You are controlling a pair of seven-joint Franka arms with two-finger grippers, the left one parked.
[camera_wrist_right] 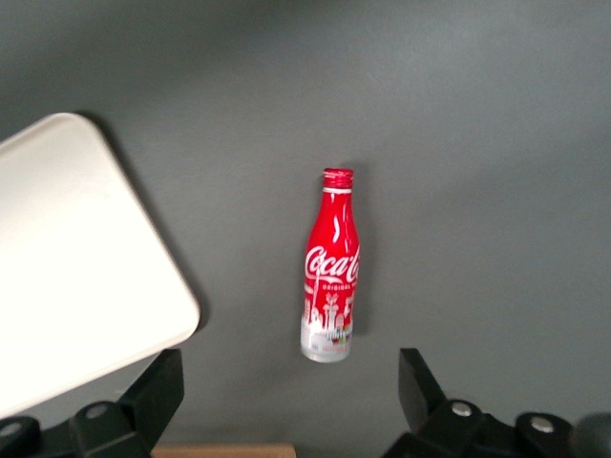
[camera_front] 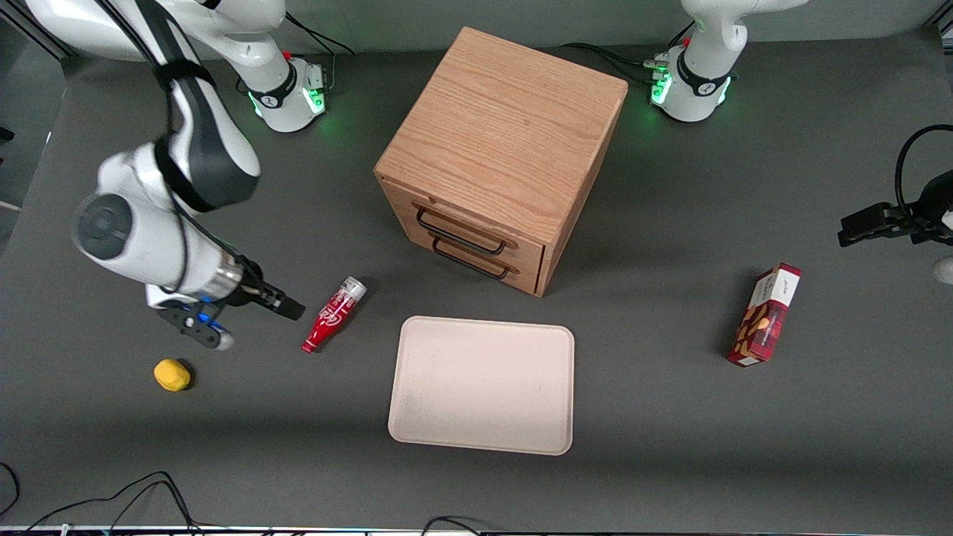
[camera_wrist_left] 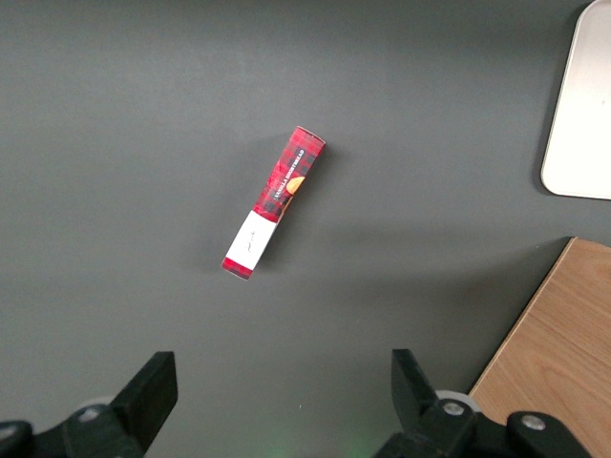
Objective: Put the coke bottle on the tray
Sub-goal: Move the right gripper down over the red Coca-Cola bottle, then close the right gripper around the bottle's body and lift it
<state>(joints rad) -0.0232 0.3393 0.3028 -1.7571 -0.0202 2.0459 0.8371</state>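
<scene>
Dark grey matte counter point(camera_front: 670, 461) carries everything. Small slim red coke bottle with white script and silvery base point(camera_front: 333, 313) lies on its side on the bare counter, cap end nearer the front camera, base pointing toward the wooden cabinet. Bottle sits just beside the large flat beige rectangular tray with rounded corners and low rim point(camera_front: 484, 439), not touching it, on the working arm's end. Tray holds nothing. Right arm's black two-finger claw point(camera_front: 257, 309) hangs above the counter near the bottle, toward the working arm's end, not touching it. Right wrist view shows the bottle point(camera_wrist_right: 330, 272) lying between the two spread fingers point(camera_wrist_right: 153, 391); the claw's fingers stand wide apart with nothing in them. Tray corner point(camera_wrist_right: 143, 286) is beside the bottle there. Light oak two-drawer cabinet with black handles point(camera_front: 506, 134) stands farther from the front camera than the tray. Small yellow lemon-like object point(camera_front: 172, 374) lies near the claw. Red rectangular snack box point(camera_front: 765, 315) lies toward the parked arm's end.
</scene>
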